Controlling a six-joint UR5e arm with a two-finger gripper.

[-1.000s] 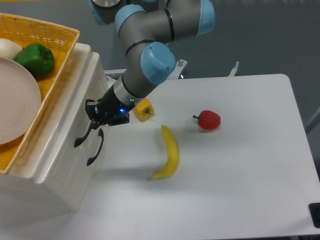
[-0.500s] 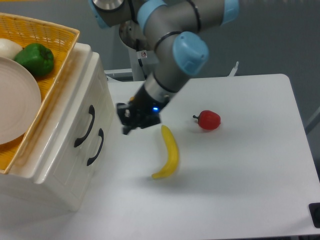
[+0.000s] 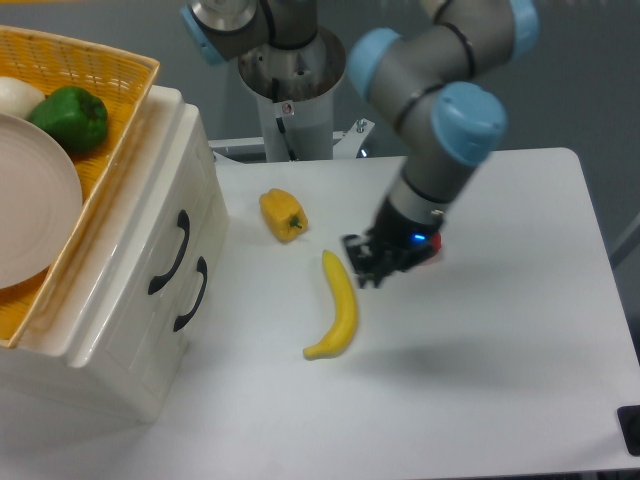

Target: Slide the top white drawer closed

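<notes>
Hovering over the table [image 3: 520, 330], the gripper [image 3: 366, 268] sits just right of the banana [image 3: 339, 306] (can't tell if its fingers are open or closed). Top white drawer [image 3: 168, 250] looks flush with the cabinet [image 3: 110, 330] at left, well apart from it.

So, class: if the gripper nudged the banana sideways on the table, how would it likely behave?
The banana lies flat on its curved side, so it would probably pivot or slide rather than roll. The white table looks smooth, so little push may suffice. It looks fairly stiff.
</notes>
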